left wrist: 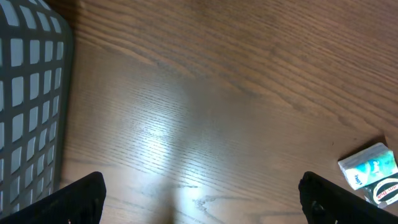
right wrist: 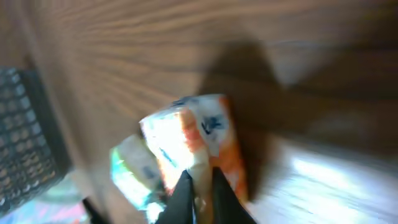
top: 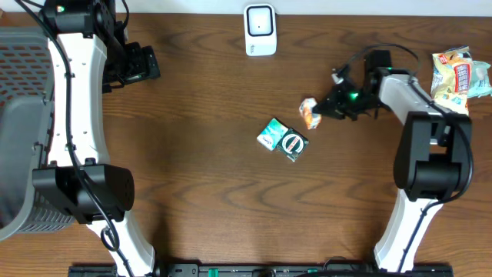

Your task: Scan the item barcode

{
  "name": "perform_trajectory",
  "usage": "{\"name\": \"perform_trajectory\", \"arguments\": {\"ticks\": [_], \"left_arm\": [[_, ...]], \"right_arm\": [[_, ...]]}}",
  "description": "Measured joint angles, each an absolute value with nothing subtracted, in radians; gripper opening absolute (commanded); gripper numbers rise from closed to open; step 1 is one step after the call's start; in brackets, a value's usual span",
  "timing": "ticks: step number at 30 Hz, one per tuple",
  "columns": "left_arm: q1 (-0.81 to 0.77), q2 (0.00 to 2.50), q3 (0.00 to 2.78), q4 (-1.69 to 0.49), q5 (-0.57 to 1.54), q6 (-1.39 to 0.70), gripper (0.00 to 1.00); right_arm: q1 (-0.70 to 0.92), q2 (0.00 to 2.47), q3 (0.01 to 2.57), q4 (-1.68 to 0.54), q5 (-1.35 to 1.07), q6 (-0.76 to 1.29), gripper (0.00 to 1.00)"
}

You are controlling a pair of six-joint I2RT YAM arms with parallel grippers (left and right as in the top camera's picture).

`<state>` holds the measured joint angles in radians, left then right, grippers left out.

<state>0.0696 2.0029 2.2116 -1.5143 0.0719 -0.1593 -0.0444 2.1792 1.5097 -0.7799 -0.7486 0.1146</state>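
Overhead view: the right gripper [top: 327, 108] is pinched narrow on a small orange-and-white packet [top: 310, 113]. The packet sticks out from the fingertips on the side away from the arm's wrist. Whether it is clear of the wooden table [top: 207, 185] or resting on it cannot be told from here. The white barcode scanner [top: 260, 29] stands at the far edge of the table, beyond the held packet and off toward the left arm's side, well apart from the fingertips.

A teal packet [top: 270, 133] and a dark packet with a round logo [top: 294, 144] lie touching each other on the table. They are near the held packet, on its nearer side. Behind the right gripper, past its wrist, a pile of snack bags [top: 460, 75] sits at the table's edge.

The right wrist view is blurred. It shows the two fingers [right wrist: 214, 190] drawn almost together on the lower edge of the orange-and-white packet [right wrist: 199, 137], which casts a dark shadow on the wood beyond it.

The left gripper [top: 142, 65] hangs over bare wood with its jaws spread wide and nothing between them. In the left wrist view its two black fingers [left wrist: 81, 199] stand at the bottom corners, with only table grain between them. The grey basket [left wrist: 31, 93] lies just outside one finger. The teal packet [left wrist: 369, 167] shows ahead of the other finger, at the frame's edge.
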Motion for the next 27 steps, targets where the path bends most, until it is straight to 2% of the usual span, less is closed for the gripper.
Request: {"name": "perform_trajectory", "arguments": {"ticks": [2, 8, 12, 20, 27], "left_arm": [[0.070, 2.003, 2.212, -1.514, 0.072, -0.159, 0.98], [0.070, 2.003, 2.212, -1.514, 0.072, -0.159, 0.98], [0.069, 2.003, 2.212, -1.514, 0.072, -0.159, 0.98], [0.070, 2.003, 2.212, -1.514, 0.072, -0.159, 0.98], [0.069, 2.003, 2.212, -1.514, 0.072, -0.159, 0.98]], "right_arm": [[-0.070, 2.179, 1.510, -0.783, -0.682, 0.119, 0.26], [-0.128, 2.179, 1.542, -0.879, -0.568, 0.121, 0.29], [-0.131, 2.179, 1.570, -0.904, -0.580, 0.079, 0.41], [-0.054, 2.179, 1.570, -0.876, -0.619, -0.026, 0.47], [-0.030, 2.179, 1.560, -0.818, -0.629, -0.039, 0.45]]}}
